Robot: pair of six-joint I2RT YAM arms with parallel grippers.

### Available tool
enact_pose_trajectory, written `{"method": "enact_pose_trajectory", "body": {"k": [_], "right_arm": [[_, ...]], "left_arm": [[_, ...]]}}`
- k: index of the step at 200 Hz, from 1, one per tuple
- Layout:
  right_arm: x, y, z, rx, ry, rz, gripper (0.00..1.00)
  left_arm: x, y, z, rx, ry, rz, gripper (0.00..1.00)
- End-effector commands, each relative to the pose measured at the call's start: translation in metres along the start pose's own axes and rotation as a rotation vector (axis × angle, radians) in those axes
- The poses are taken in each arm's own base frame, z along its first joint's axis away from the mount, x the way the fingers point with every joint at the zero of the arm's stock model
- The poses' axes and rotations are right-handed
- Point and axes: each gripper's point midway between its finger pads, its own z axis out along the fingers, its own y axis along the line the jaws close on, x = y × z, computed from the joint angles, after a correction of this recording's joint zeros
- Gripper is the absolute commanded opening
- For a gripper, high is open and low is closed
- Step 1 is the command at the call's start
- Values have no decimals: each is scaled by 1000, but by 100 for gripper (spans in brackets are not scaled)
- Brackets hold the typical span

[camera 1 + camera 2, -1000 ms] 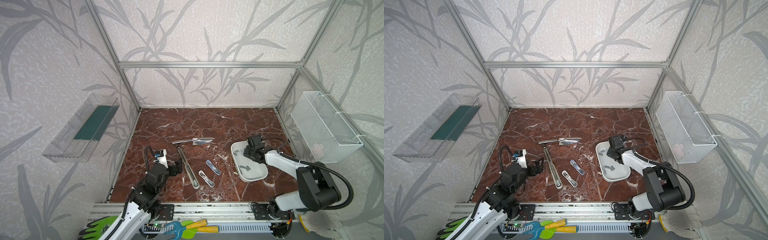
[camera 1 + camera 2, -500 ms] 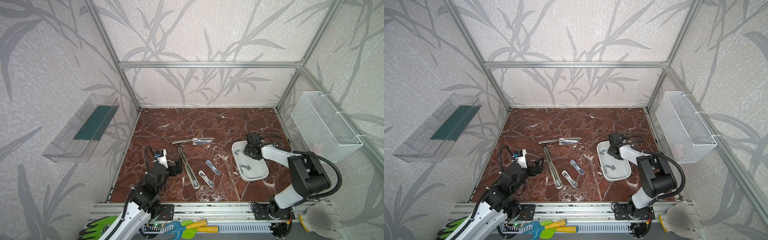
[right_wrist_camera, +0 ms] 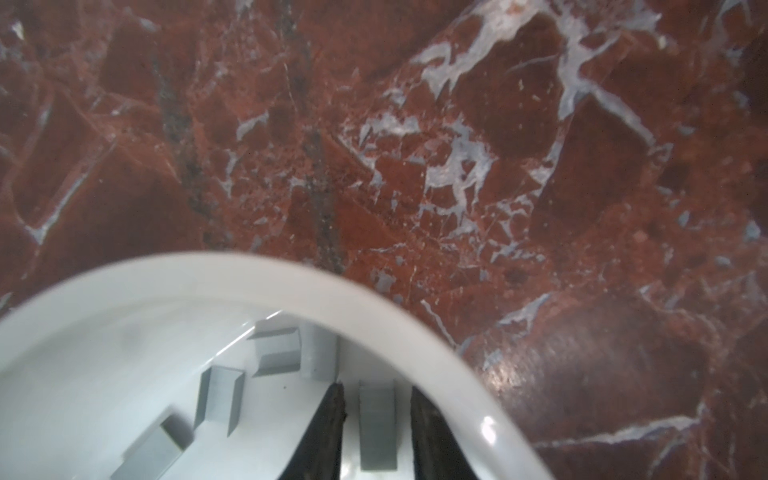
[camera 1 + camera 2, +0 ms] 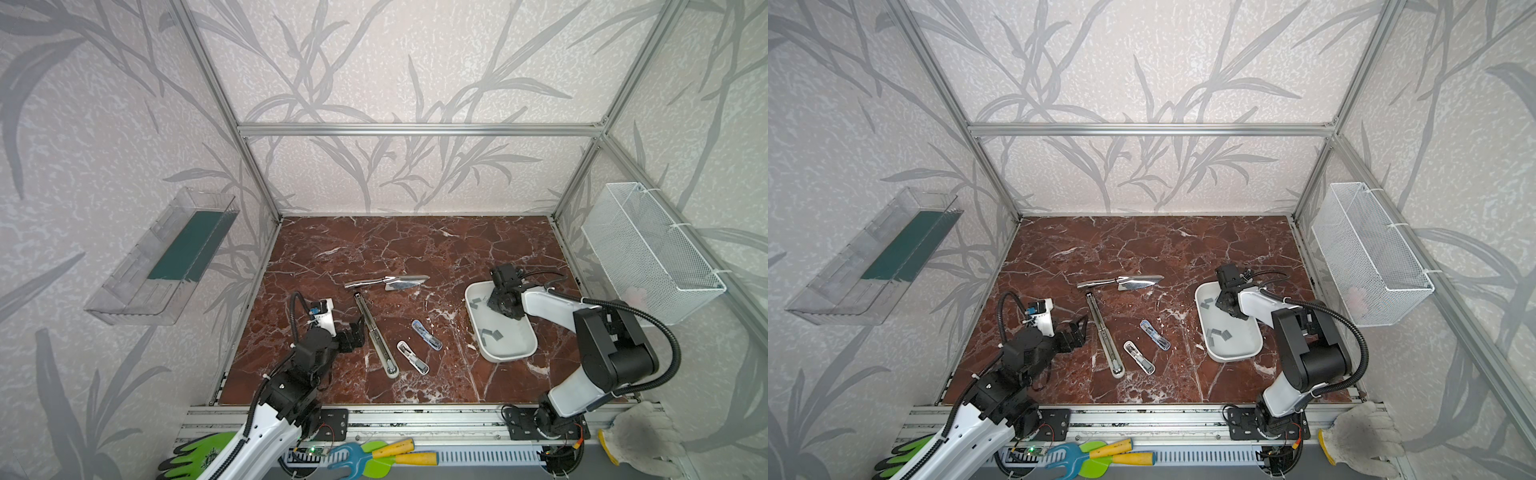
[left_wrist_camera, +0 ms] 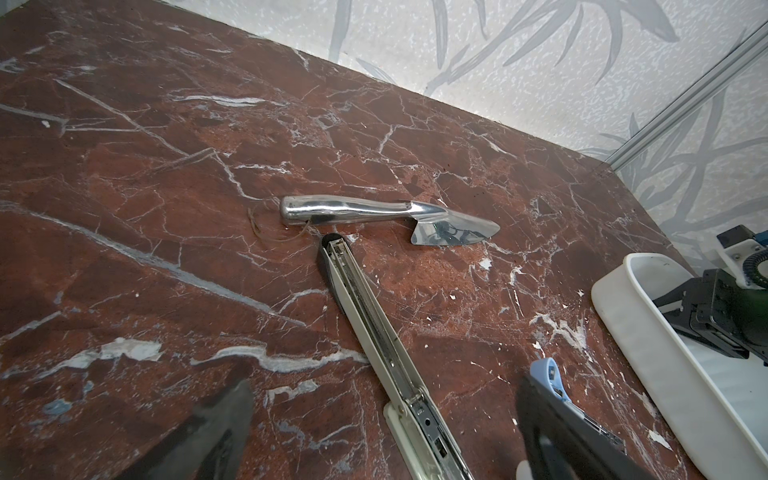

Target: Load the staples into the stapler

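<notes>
Right fingers (image 3: 330, 432) flank staples (image 3: 377, 424) close inside tray rim (image 3: 291, 272).

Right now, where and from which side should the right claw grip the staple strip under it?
Pinch the staple strip across its two long edges, mid-length, from straight above. It lies flat and narrow in the tray, between the fingers of the right claw, and the wall beside it likely blocks sideways reach.

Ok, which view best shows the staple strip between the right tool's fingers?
Right wrist: the strip sits untouched between the fingers of the right tool. In both top views the tool hides it; in left wrist, the tray wall does.
</notes>
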Motion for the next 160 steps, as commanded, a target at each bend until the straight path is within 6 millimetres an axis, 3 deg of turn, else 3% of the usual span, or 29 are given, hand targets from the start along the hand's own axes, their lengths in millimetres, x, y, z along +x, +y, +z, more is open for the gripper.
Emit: {"method": "enact_pose_trajectory", "body": {"k": [1,105,160], "right_arm": [[-2,-5,2,38,11,-5,25],[-2,-4,2,41,19,-11,15],[-11,1,-28,-14,-28,-50,12]], "left_arm": [[-2,0,0,3,-14,-4,99],[-2,0,0,3,-15,-4,99],[-2,0,0,1,-15,-3,99]]}}
